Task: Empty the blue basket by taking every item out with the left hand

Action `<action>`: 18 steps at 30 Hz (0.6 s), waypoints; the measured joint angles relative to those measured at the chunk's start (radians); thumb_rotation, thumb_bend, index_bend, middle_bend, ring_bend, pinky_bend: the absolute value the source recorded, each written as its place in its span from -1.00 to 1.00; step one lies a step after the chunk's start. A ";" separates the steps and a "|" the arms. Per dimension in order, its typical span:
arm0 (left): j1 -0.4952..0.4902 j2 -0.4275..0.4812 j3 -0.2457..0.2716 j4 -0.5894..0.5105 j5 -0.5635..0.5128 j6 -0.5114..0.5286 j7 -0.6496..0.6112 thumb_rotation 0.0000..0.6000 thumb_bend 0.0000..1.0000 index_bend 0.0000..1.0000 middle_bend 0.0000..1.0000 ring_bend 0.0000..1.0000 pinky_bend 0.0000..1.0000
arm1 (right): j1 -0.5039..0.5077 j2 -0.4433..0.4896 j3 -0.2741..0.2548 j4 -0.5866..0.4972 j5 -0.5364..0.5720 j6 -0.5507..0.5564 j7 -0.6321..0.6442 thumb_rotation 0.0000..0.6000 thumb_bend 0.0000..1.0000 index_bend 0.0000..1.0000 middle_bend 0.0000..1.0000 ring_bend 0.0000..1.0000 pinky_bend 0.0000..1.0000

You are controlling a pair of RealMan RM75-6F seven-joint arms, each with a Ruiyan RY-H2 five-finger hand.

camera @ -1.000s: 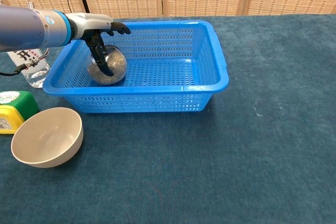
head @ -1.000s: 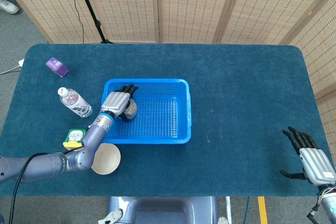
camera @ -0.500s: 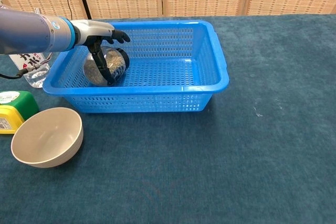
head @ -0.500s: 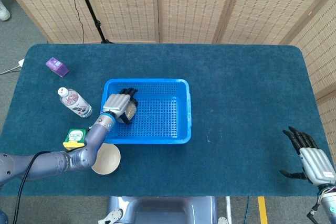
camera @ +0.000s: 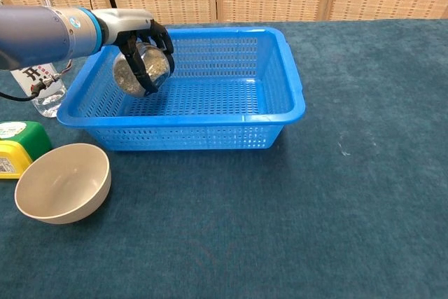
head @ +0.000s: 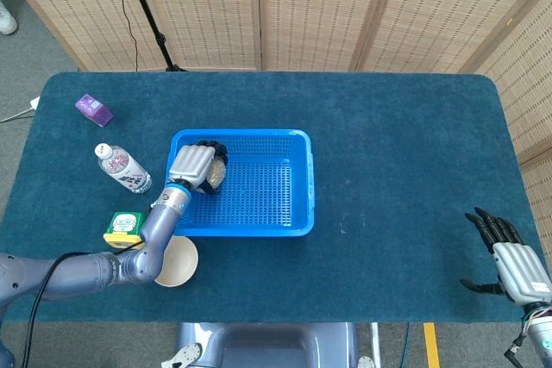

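The blue basket (head: 293, 187) (camera: 280, 68) sits left of the table's middle. My left hand (head: 191, 164) (camera: 136, 29) grips a round clear jar of grey-brown grains (camera: 143, 71) (head: 216, 175), black fingers wrapped around it. The jar hangs above the basket's floor at the left end, near the rim's height. No other item shows inside the basket. At the table's front right corner my right hand (head: 504, 252) hovers with fingers spread, holding nothing; the chest view does not show it.
Left of the basket lie a water bottle (head: 122, 169) (camera: 38, 85), a green and yellow container (head: 122, 226) (camera: 17, 146) and a beige bowl (head: 177, 262) (camera: 63, 182). A small purple box (head: 93, 109) sits at the far left.
My left hand has closed around the jar and lifted it off the basket floor, up toward the rim. The right hand has not moved.
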 measured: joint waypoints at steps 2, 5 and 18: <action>0.006 0.014 -0.014 -0.028 0.032 0.014 -0.015 1.00 -0.27 0.23 0.07 0.07 0.40 | 0.000 0.000 0.000 -0.001 -0.001 0.000 0.000 1.00 -1.00 -1.00 -1.00 -1.00 -1.00; 0.017 0.043 -0.034 -0.087 0.089 0.037 -0.041 1.00 -0.28 0.23 0.07 0.07 0.40 | -0.001 0.000 -0.001 -0.003 -0.004 0.002 -0.003 1.00 -1.00 -1.00 -1.00 -1.00 -1.00; 0.110 0.227 -0.039 -0.446 0.464 0.137 -0.122 1.00 -0.33 0.22 0.07 0.07 0.40 | -0.004 -0.008 -0.008 -0.012 -0.016 0.007 -0.037 1.00 -1.00 -1.00 -1.00 -1.00 -1.00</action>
